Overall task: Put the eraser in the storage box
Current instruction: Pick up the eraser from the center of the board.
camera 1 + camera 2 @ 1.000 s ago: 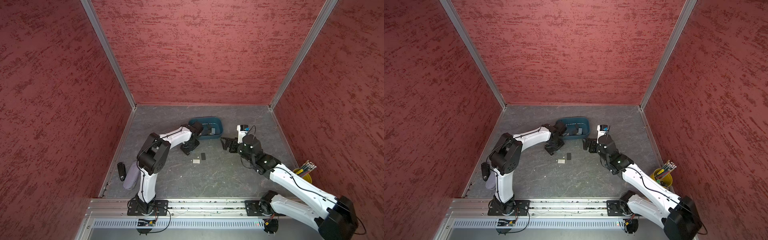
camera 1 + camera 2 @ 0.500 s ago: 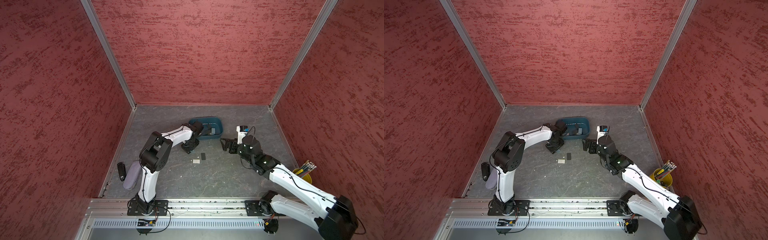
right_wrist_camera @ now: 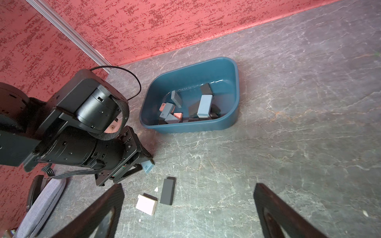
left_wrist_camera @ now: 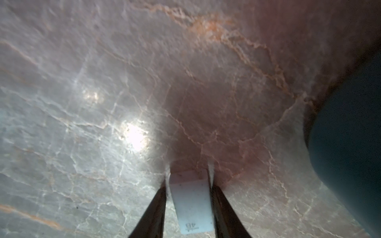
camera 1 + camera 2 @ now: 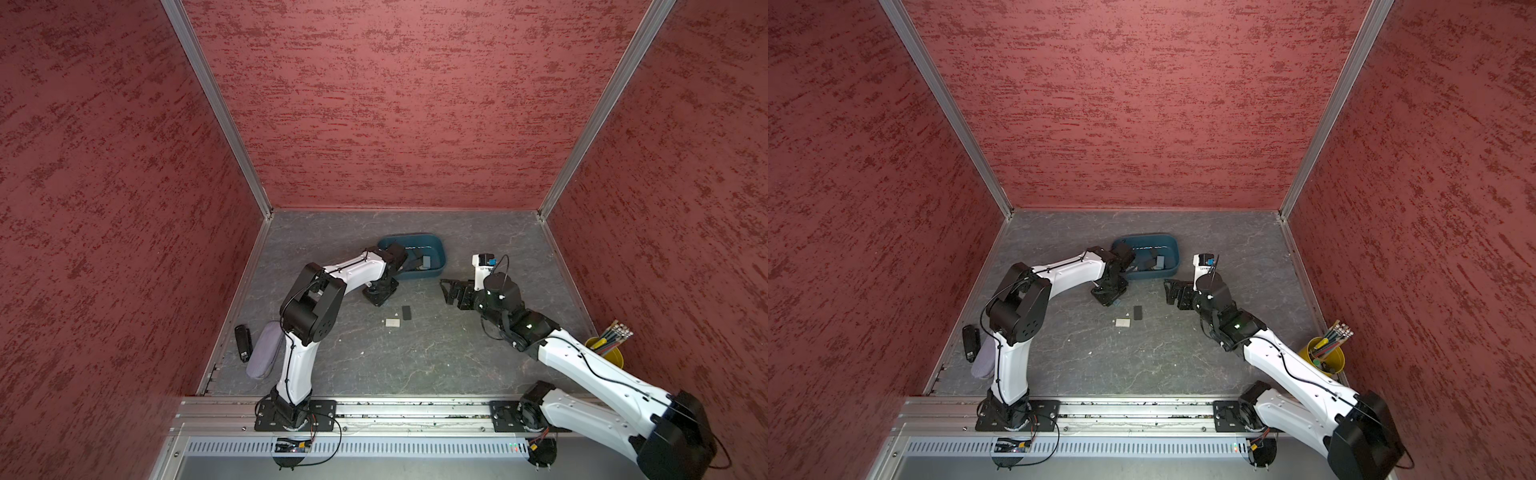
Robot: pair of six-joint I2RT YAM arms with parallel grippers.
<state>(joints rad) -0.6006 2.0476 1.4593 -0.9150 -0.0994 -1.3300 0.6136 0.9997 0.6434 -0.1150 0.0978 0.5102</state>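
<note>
Nearest, between my fingers, is the eraser [image 4: 190, 204]; my left claw [image 4: 188, 175] is closing on it, one pad on each long side. I take it across its narrow width because, I judge, the flat long sides give the pads the most to press on. Its long axis runs with my fingers, the printed end toward my wrist and the free end jutting just past my fingertips, low over the table [image 4: 103, 103]; I cannot tell whether it rests on the stone or hangs just clear.

Near the printed end lie a dark eraser [image 3: 167, 191] and a pale eraser [image 3: 146, 204], flat and just beside one another, both outside the tub.

The storage box [image 3: 185, 127] stands just beside my claw, to the side of the eraser's long axis and not ahead of it; so I expect to lift and swing sideways over the low wall. Several erasers [image 3: 204, 106] lie jumbled in it.

Beyond, my right claw [image 5: 451, 291] hangs with its jaws wide apart and nothing in them, held off from the box, I think to leave me room; well apart at the table's edge stands the yellow pencil cup [image 5: 604, 351].
</note>
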